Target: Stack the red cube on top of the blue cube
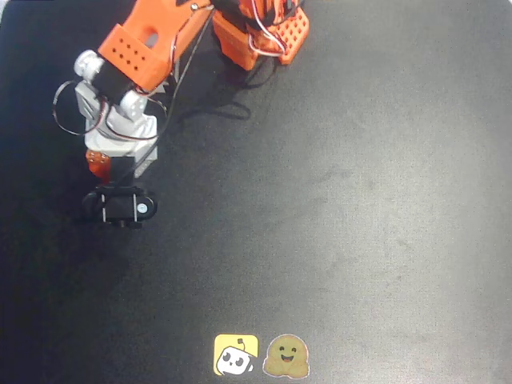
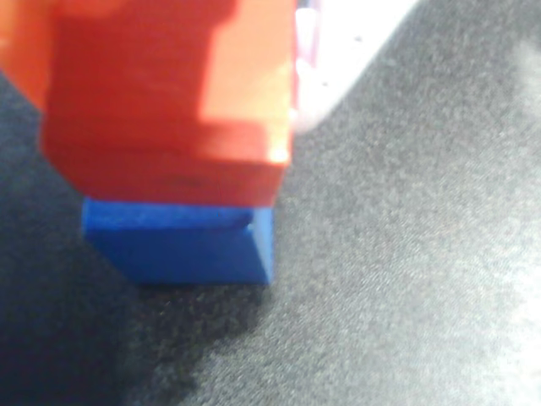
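1. Small, bright red cube [image 2: 169,110], matte faces, edges softened by close-range blur in the wrist view. It sits directly above the blue cube, lower face at the blue top; whether it rests fully there cannot be told.
2. Small, bright blue cube [image 2: 182,245], matte, sharp lower corners, standing on the table surface in the wrist view, mostly covered from above by the red cube. Its front face and a narrow right face show.
3. Two-finger gripper [image 1: 102,164], white and orange moulded plastic, pointing down at the left of the overhead view. An orange finger tip shows below the white body. A pale blurred part sits just right of the red cube in the wrist view. Jaw opening: about a quarter open.
4. Black wrist camera module [image 1: 120,204], rounded housing, just below the gripper in the overhead view.
5. Table surface [image 1: 360,200], black, fine-grained, faintly speckled with dull sheen.
6. Two flat stickers at the bottom edge: a yellow square one [image 1: 236,355] with a white figure, and a brown rounded smiling one [image 1: 286,357], side by side.
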